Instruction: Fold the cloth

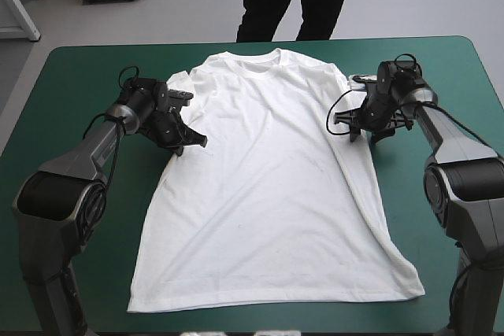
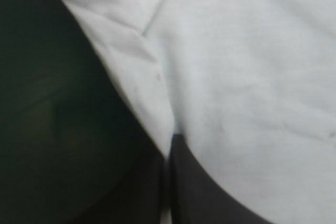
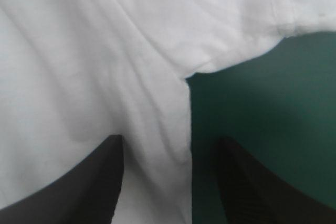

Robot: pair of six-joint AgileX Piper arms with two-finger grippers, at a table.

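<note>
Pinched the left gripper (image 2: 169, 142) closed on the T-shirt (image 1: 268, 194), at its edge under a sleeve. Held the right gripper (image 3: 170, 142) open over its other edge.

Spread T-shirt (image 1: 268, 194) fills the worktop's (image 1: 79, 68) middle, leaving bare strips down both sides.
The left arm (image 1: 87, 155) lies along the left strip, the left pincer (image 1: 191, 142) pinched on the shirt's edge under the sleeve. The right arm (image 1: 449, 139) crosses the right strip, the right pincer (image 1: 365, 138) parted astride the opposite edge. Both far corners lie open, as does a narrow band along the near hem.
</note>
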